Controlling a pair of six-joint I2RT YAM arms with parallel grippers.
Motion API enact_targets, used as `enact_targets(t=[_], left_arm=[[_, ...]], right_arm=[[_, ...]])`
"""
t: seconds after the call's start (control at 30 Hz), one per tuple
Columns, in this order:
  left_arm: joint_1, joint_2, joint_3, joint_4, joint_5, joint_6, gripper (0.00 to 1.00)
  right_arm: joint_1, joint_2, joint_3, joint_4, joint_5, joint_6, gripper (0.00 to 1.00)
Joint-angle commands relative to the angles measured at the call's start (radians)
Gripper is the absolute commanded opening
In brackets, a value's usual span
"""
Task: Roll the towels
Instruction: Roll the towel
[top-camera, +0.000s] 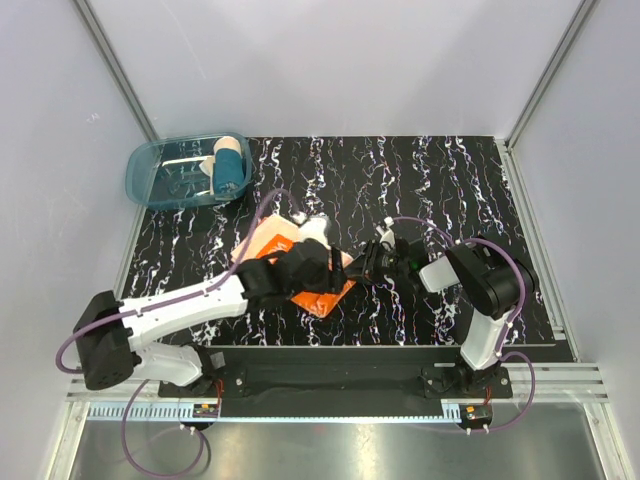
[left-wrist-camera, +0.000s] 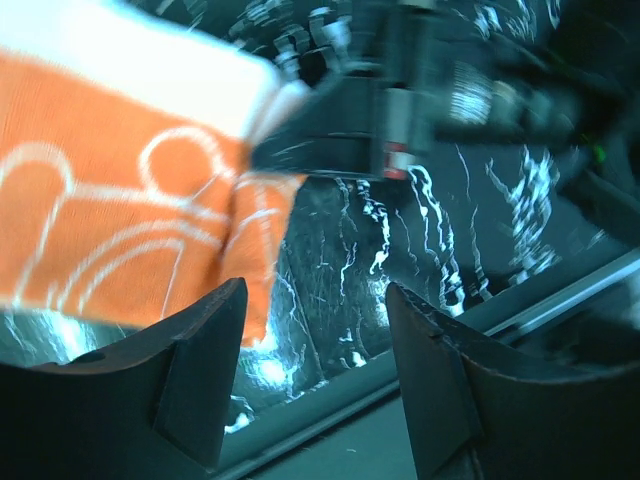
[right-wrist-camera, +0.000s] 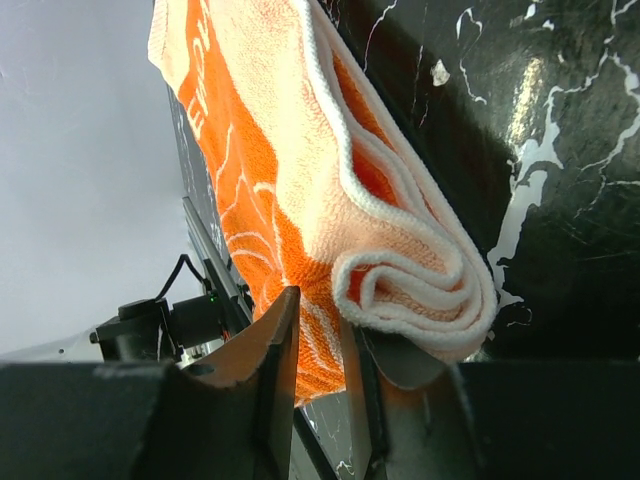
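Near the middle of the black marbled table (top-camera: 440, 180), the orange towel (top-camera: 272, 242) lies partly folded, with both arms meeting over it. From the right, the right gripper (top-camera: 365, 262) is clenched on the towel's near-right end. Its wrist view shows layers of orange cloth (right-wrist-camera: 300, 180) with white edging doubled over into a loose curl, and the fabric is pinched between the fingers. The left gripper (left-wrist-camera: 315, 300) stands released, jaws apart with nothing between them. In its wrist view the towel (left-wrist-camera: 120, 220) sits just beyond its left finger (left-wrist-camera: 205, 370), over bare tabletop. At the far left corner, the teal towel (top-camera: 230, 170) rests rolled inside the blue tub (top-camera: 140, 165), well apart from both grippers.
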Motion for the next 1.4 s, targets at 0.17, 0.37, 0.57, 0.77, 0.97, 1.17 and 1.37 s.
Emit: enact_targets(t=[0.17, 0.37, 0.57, 0.77, 0.97, 1.17, 1.37], left_arm=[[-0.112, 0.196, 0.133, -0.004, -0.119, 0.372, 0.6], [-0.118, 0.32, 0.162, -0.017, -0.132, 0.419, 0.6], [-0.12, 0.36, 0.112, 0.009, -0.115, 0.407, 0.6], [-0.121, 0.354, 0.028, 0.037, -0.096, 0.366, 0.6], [-0.124, 0.331, -0.069, 0.078, -0.078, 0.311, 0.6], [-0.127, 0.339, -0.1, 0.1, -0.075, 0.297, 0.59], [-0.127, 0.359, -0.128, 0.101, -0.076, 0.264, 0.47]], right_arm=[[0.015, 0.05, 0.0, -0.122, 0.097, -0.057, 0.3], [0.015, 0.056, 0.004, -0.125, 0.092, -0.059, 0.3], [0.015, 0.067, 0.01, -0.128, 0.091, -0.059, 0.29], [0.015, 0.073, 0.015, -0.134, 0.091, -0.059, 0.29], [0.013, 0.077, 0.021, -0.14, 0.089, -0.059, 0.29], [0.015, 0.08, 0.029, -0.154, 0.091, -0.055, 0.28], [0.013, 0.067, 0.033, -0.172, 0.091, -0.052, 0.27]])
